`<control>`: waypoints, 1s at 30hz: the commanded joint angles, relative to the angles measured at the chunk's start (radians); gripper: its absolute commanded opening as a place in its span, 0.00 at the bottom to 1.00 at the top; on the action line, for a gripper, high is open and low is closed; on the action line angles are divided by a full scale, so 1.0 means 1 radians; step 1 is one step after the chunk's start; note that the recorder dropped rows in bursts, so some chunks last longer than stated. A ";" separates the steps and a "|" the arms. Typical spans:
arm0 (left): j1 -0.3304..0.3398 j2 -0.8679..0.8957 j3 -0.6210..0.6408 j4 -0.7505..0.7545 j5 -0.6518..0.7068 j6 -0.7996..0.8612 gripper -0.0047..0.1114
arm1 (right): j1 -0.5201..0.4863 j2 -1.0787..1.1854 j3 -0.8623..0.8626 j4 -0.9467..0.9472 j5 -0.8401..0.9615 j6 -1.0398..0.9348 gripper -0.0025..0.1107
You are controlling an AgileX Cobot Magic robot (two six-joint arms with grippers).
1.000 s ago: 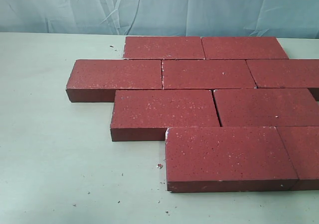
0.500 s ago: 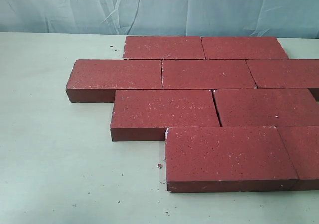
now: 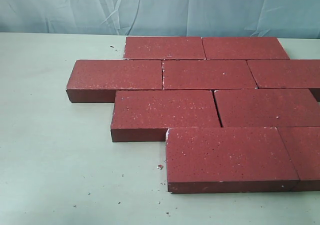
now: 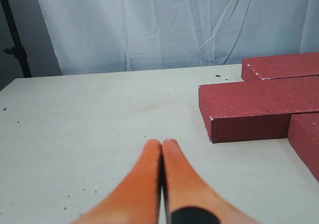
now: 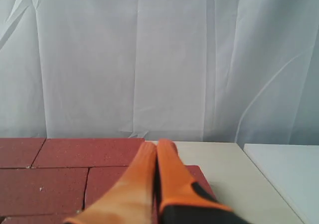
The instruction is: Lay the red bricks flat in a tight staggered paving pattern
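Left gripper (image 4: pixel 162 143), orange fingers pressed together and holding nothing, hangs over bare table (image 3: pixel 50 160); the red bricks (image 3: pixel 210 75) lie ahead of it toward the robot's right, well apart. Right gripper (image 5: pixel 157 144), likewise clenched and empty, is over the bricks, so it is nearer. The bricks lie flat in four staggered rows, long sides running crosswise, with a pale curtain (image 3: pixel 160 10) behind

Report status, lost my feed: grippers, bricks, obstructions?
Left gripper shut, empty. Right gripper shut, empty. Red bricks flat, four staggered rows. Only small crumbs on table.
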 commanded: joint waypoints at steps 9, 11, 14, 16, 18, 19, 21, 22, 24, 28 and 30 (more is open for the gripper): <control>-0.001 -0.007 0.005 -0.003 0.002 0.000 0.04 | -0.005 -0.100 0.126 -0.016 -0.014 -0.006 0.02; -0.001 -0.007 0.005 -0.003 0.002 0.000 0.04 | -0.005 -0.100 0.126 -0.016 -0.022 -0.006 0.02; -0.001 -0.007 0.005 -0.003 0.002 0.000 0.04 | -0.005 -0.100 0.126 -0.015 -0.022 -0.002 0.02; -0.001 -0.007 0.005 -0.003 0.002 0.000 0.04 | -0.005 -0.100 0.126 -0.030 -0.015 0.044 0.02; -0.001 -0.007 0.005 -0.003 0.002 0.000 0.04 | -0.005 -0.124 0.126 -0.114 0.022 0.140 0.02; -0.001 -0.007 0.005 -0.003 0.002 0.000 0.04 | -0.005 -0.138 0.126 -0.146 0.046 0.181 0.02; -0.001 -0.007 0.005 -0.003 0.002 0.000 0.04 | -0.005 -0.166 0.126 -0.165 0.088 0.207 0.02; -0.001 -0.007 0.005 -0.003 0.002 0.000 0.04 | -0.005 -0.180 0.127 -0.165 0.112 0.207 0.02; -0.001 -0.007 0.005 -0.003 0.002 0.000 0.04 | -0.005 -0.205 0.129 -0.165 0.155 0.207 0.02; -0.001 -0.007 0.005 -0.003 0.002 0.000 0.04 | -0.005 -0.264 0.178 -0.163 0.129 0.197 0.02; -0.001 -0.007 0.005 -0.003 0.002 0.000 0.04 | -0.005 -0.283 0.223 -0.163 0.112 0.195 0.02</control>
